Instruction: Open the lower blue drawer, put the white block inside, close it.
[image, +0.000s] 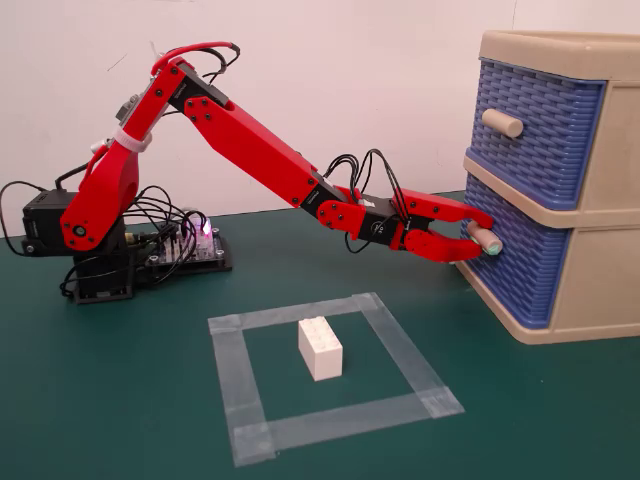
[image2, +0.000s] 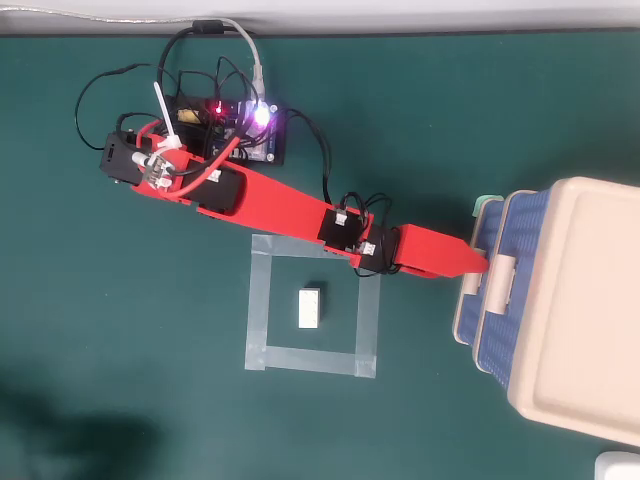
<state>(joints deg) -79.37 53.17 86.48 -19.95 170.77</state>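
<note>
The lower blue drawer (image: 525, 262) sits in the beige frame (image: 600, 290) at the right of the fixed view and looks pushed in. My red gripper (image: 475, 238) reaches it from the left. Its jaws stand above and below the beige knob with the pale green tip (image: 487, 240) and close on it. In the overhead view the gripper (image2: 480, 265) ends at the drawer unit's front, and the knob is partly hidden under it. The white block (image: 320, 348) stands on the green mat inside a clear tape square (image: 405, 350), well short of the gripper. It also shows in the overhead view (image2: 309, 307).
The upper blue drawer (image: 535, 120) with a plain beige knob (image: 502, 122) is shut above the lower one. The arm's base and a lit controller board (image2: 245, 125) with loose cables sit at the back left. The drawer unit's beige top (image2: 575, 310) fills the right side.
</note>
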